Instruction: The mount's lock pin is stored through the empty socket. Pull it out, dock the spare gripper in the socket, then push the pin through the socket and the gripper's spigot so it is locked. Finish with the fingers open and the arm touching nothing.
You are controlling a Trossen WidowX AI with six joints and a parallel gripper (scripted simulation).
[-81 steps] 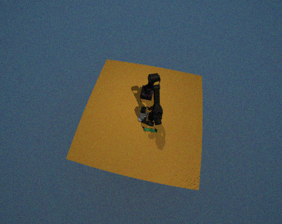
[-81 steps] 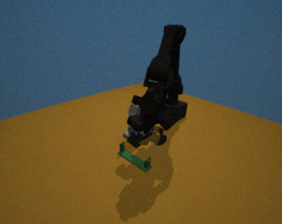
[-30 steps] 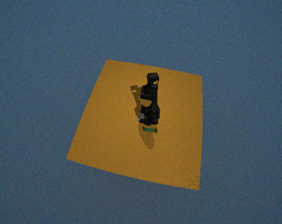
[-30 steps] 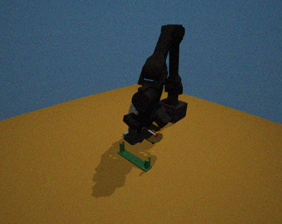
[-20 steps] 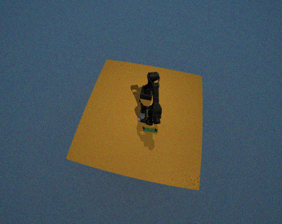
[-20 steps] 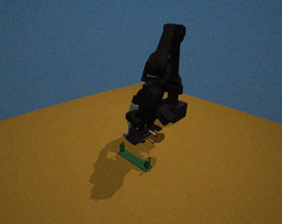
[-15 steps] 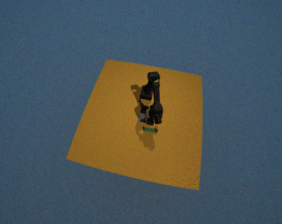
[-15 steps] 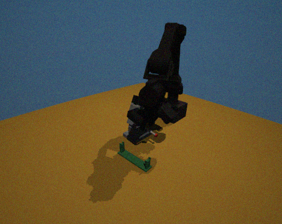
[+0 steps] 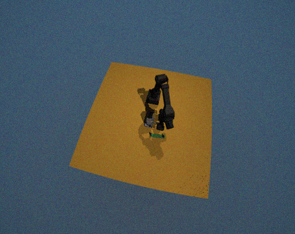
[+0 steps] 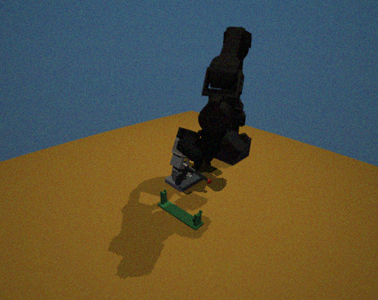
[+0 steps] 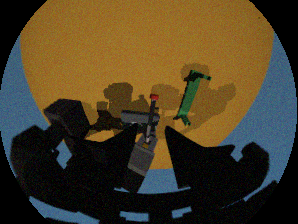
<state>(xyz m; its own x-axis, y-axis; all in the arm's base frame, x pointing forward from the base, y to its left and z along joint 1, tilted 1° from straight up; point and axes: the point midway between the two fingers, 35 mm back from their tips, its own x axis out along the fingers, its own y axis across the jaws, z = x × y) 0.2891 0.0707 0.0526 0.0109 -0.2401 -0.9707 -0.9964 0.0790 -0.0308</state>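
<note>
Looks like open room over the green rack [image 9: 157, 135] [image 10: 179, 214] [image 11: 189, 99]; its end posts stick up though.

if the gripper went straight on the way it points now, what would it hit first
Probably the grey mount or the red-tipped pin at it; depth is unclear in the wrist view.
</note>
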